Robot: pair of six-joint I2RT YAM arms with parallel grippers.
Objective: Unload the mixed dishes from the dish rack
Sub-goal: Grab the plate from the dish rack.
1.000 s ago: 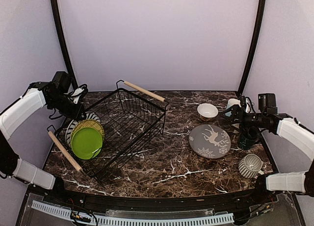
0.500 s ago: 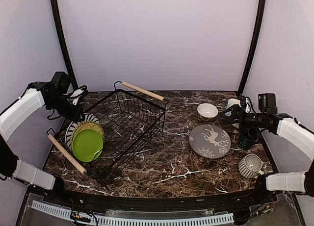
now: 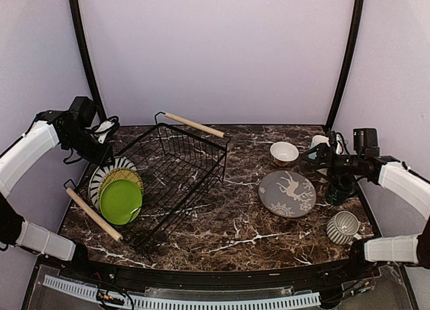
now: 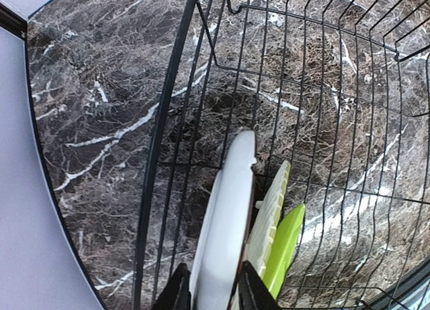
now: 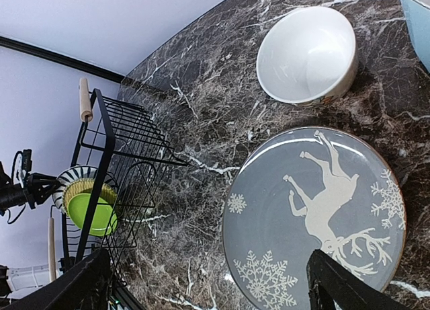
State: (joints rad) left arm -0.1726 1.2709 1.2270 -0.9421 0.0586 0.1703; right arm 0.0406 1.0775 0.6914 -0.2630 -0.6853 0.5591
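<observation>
Top view, 9 o'clock: left gripper [image 3: 102, 147] around rim of striped plate [image 3: 99, 179]. Plate stands on edge with yellow plate [image 3: 129, 174] and green plate [image 3: 120, 201] inside left end of rack [image 3: 181, 162]. 3 o'clock: bowl [image 3: 284, 152]. 4 o'clock: deer plate [image 3: 287, 194], snowflake motifs. 3 o'clock: right gripper [image 3: 314, 155], fingers spread wide, empty; teal mug [image 3: 339, 189] just beside. 4 o'clock: striped mug [image 3: 342, 226].

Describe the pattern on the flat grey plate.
The grey plate bears a white reindeer and snowflakes, clearest in the right wrist view.
</observation>
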